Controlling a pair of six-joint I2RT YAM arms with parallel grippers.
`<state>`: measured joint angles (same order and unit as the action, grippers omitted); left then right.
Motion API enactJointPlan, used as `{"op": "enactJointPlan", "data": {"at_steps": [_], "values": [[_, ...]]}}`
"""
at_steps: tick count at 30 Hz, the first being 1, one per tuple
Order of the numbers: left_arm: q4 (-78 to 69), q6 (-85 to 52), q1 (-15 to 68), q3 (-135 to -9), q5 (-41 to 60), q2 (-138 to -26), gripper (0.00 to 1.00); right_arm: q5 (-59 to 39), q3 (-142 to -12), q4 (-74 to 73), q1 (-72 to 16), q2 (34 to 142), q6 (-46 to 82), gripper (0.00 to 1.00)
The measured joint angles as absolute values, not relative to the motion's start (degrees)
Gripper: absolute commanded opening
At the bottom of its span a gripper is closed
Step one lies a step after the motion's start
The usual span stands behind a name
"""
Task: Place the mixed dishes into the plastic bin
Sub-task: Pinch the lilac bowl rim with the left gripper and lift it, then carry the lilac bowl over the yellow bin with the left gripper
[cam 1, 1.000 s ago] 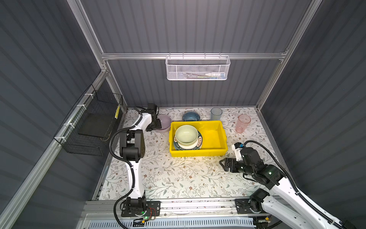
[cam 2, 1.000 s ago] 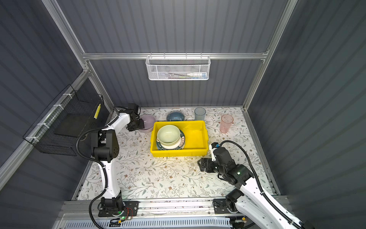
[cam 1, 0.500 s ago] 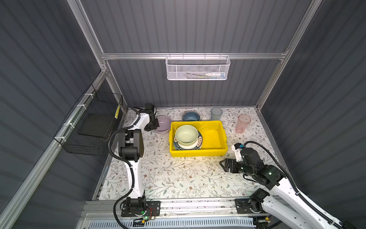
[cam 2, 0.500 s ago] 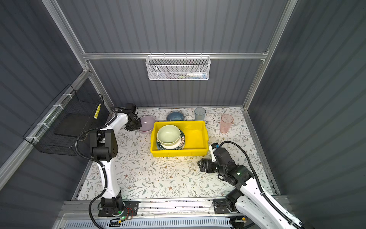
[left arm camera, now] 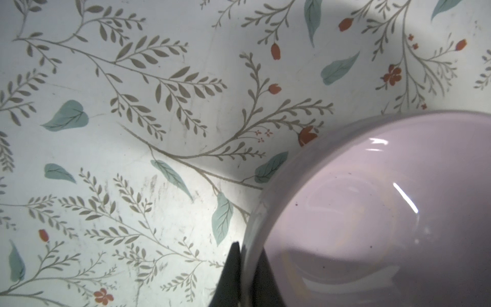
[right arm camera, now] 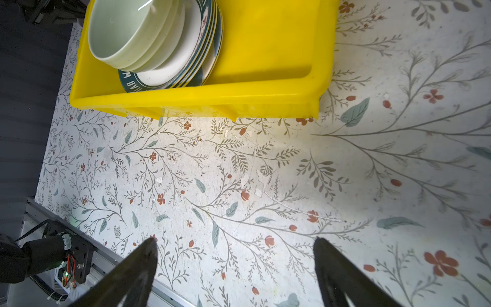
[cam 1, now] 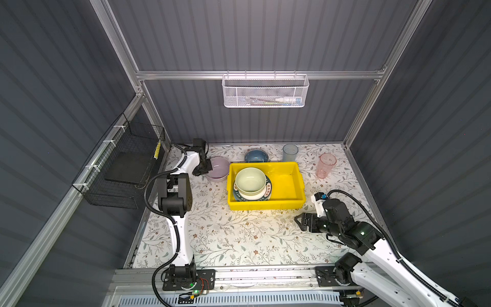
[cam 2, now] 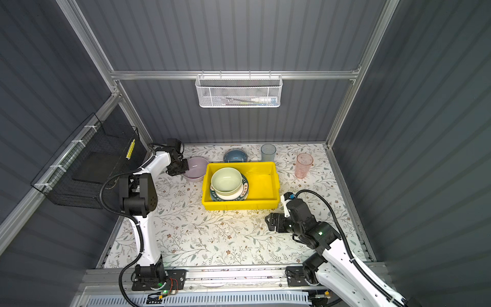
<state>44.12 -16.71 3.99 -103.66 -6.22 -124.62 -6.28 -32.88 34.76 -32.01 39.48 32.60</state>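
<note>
The yellow plastic bin (cam 1: 287, 183) (cam 2: 261, 183) (right arm camera: 265, 53) holds a pale green bowl (cam 1: 250, 180) (cam 2: 226, 180) (right arm camera: 125, 32) on stacked dark-rimmed plates (cam 1: 267, 192) (right arm camera: 191, 53). Left of the bin sits the lilac bowl (cam 1: 219, 168) (cam 2: 198, 168) (left arm camera: 385, 207). My left gripper (cam 1: 208, 168) (cam 2: 186, 168) (left arm camera: 248, 268) is shut on its rim, one finger inside and one outside. A blue bowl (cam 1: 255, 156) (cam 2: 235, 156), a blue tumbler (cam 1: 290, 152) (cam 2: 268, 152) and a pink tumbler (cam 1: 325, 165) (cam 2: 304, 165) stand behind and right of the bin. My right gripper (cam 1: 299, 221) (cam 2: 269, 220) (right arm camera: 235, 265) hangs open and empty over the mat.
A white mesh basket (cam 1: 265, 91) hangs on the back wall and a black wire basket (cam 1: 125, 170) on the left wall. The floral mat (cam 1: 239, 234) runs to a metal rail (cam 1: 252, 273) at the front.
My left gripper has closed on the lilac bowl's rim; one second ago it was already at the rim. The right arm has hardly moved.
</note>
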Motion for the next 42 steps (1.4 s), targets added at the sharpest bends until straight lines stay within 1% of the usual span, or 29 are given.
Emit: {"op": "enactJointPlan", "data": {"at_steps": [19, 28, 33, 42], "values": [[50.0, -10.63, 4.19, -103.83, -14.44, -120.46, 0.0, -8.16, -32.51, 33.06, -32.01, 41.85, 33.01, 0.93], [51.79, -8.84, 4.19, -105.82, -15.55, -115.83, 0.0, -8.82, -32.51, 32.12, -32.01, 42.41, 33.12, 0.93], [53.54, -7.99, 4.19, -107.87, -14.48, -113.82, 0.0, -8.93, -32.51, 31.57, -32.01, 42.87, 33.28, 0.93], [59.07, -6.98, 4.19, -112.88, -5.37, -112.27, 0.0, -9.39, -32.51, 30.39, -32.01, 44.47, 33.45, 0.94]]}}
